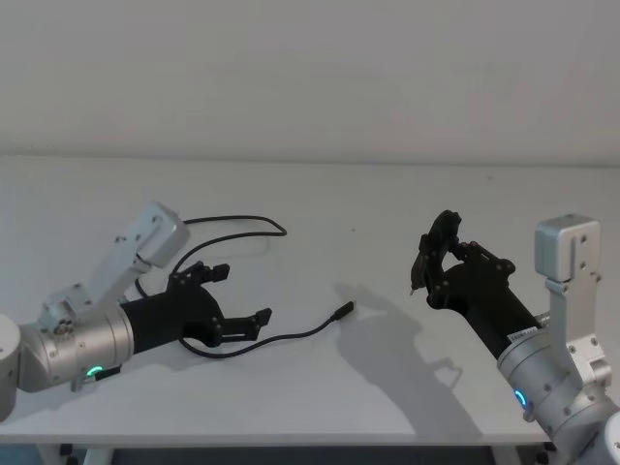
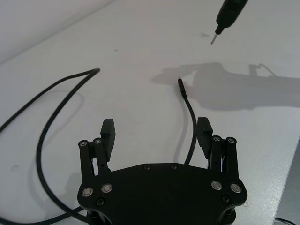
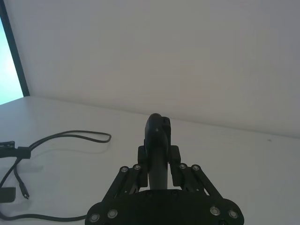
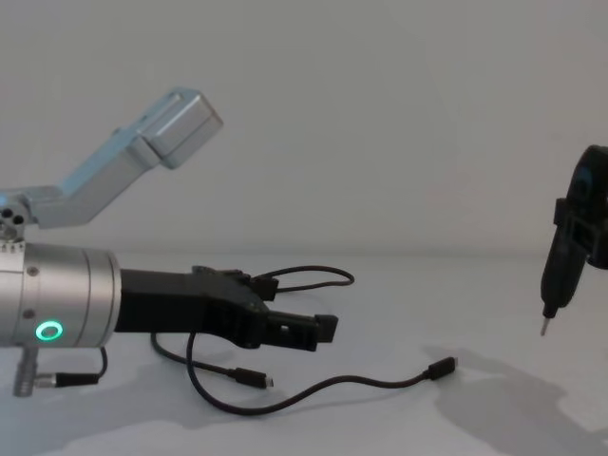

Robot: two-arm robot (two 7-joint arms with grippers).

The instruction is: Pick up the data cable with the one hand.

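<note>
Black, limp and probably light, the data cable [image 1: 308, 332] loops on the white table [image 1: 387, 194] beneath the open-jawed left gripper [image 1: 240, 295], best pinched mid-run; the right gripper [image 3: 158, 158], aside, clasps a pointed tool [image 4: 567, 252].

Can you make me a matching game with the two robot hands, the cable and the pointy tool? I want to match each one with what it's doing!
Things:
1. left hand
2. right hand
3. data cable
4. pointed tool

What it's doing:
A. lying in loops on the table
B. shut around something black
C. open, low over the table
D. held up in the air, tip pointing down

Right pairs: 1-C, 2-B, 3-A, 4-D.
</note>
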